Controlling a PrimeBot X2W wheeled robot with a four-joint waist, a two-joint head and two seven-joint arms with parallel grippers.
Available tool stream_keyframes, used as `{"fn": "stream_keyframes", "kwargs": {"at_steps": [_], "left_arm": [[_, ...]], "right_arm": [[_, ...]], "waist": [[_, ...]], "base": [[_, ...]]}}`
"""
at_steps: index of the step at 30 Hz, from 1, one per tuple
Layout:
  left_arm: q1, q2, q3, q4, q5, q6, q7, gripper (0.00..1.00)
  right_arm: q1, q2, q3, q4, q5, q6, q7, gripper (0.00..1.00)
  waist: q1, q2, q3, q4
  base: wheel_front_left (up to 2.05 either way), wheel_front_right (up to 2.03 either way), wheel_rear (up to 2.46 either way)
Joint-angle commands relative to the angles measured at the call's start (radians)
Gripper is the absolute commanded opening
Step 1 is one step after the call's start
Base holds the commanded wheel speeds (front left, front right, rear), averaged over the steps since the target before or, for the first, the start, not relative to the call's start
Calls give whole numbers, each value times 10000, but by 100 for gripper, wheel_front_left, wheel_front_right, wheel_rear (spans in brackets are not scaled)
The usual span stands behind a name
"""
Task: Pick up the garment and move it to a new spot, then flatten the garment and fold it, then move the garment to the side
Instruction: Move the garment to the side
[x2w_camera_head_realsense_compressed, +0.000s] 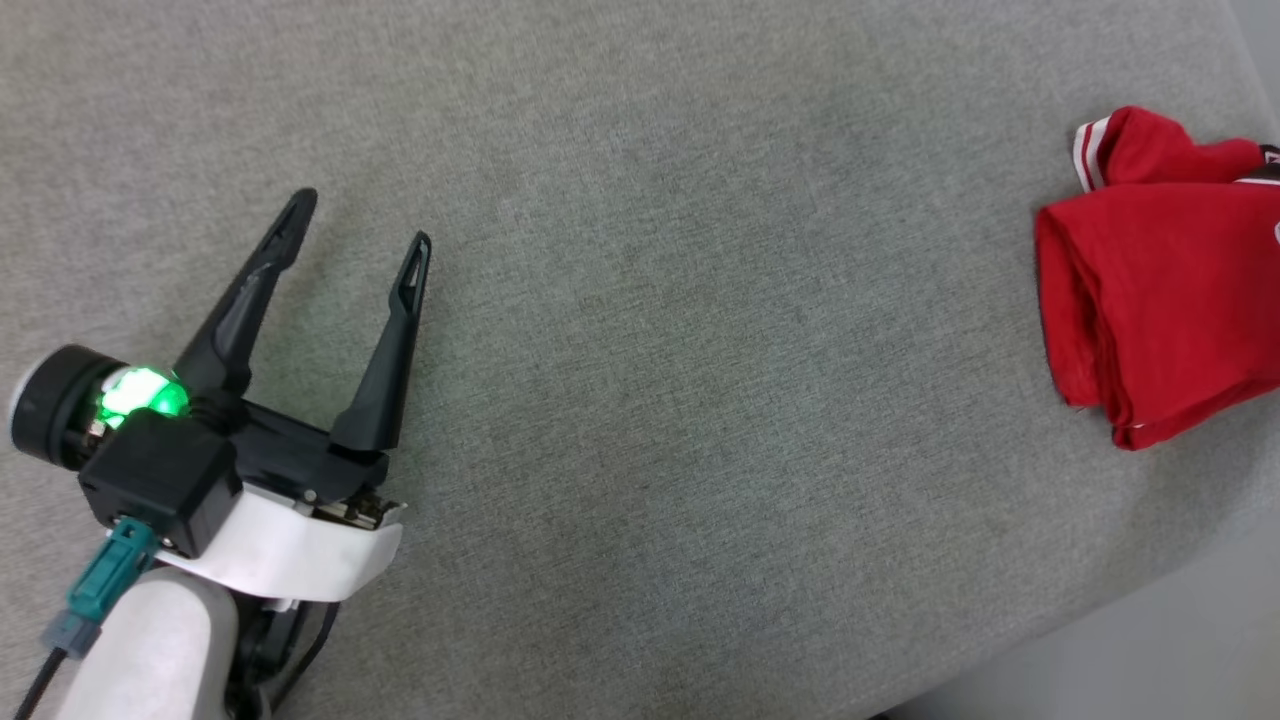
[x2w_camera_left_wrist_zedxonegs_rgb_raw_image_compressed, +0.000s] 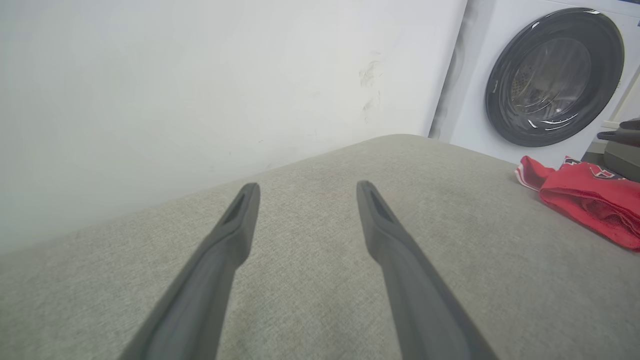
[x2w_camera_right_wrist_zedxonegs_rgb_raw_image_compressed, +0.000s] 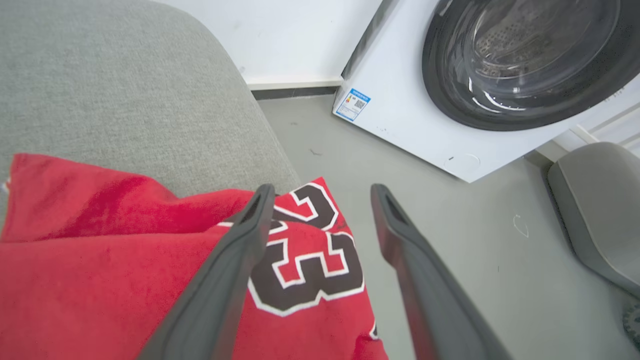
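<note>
**Item:** garment (x2w_camera_head_realsense_compressed: 1170, 290), a folded red bundle at the right edge of the desk (x2w_camera_head_realsense_compressed: 640, 400), its numbered corner overhanging the floor (x2w_camera_right_wrist_zedxonegs_rgb_raw_image_compressed: 450, 240).
**Left tool** (x2w_camera_head_realsense_compressed: 361, 220): wide open, empty, well apart over bare desk.
**Right tool** (x2w_camera_right_wrist_zedxonegs_rgb_raw_image_compressed: 322, 189): wide open, gripping nothing, at the bundle; contact unclear.
**Risk:** the overhang's weight or a brushing finger could drag the bundle off the edge. The folds may also spring loose.
</note>
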Motion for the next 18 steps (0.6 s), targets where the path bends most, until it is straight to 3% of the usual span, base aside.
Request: {"fn": "stream_keyframes", "kwargs": {"at_steps": [1,10,18], "left_arm": [[110,-68,-26,49,-36,56,-81,100],[697,-749,-239,976,-217,475,-586,100],[1440,-1316,-181,1731,-448,912,-878,100]], "right_arm": [[14,1,18,-84,-134,-7,-230,100],[1613,189,623,-1078,-189,-7,-1705,100],[3536,645,1299,-2749,441,-7,-1664,100]], "waist": [[-1,-1,-258,58],[-1,-1,-1862,513],[-1,-1,-3174,1253]], "base": [[0,0,0],[0,0,0],[0,0,0]]}}
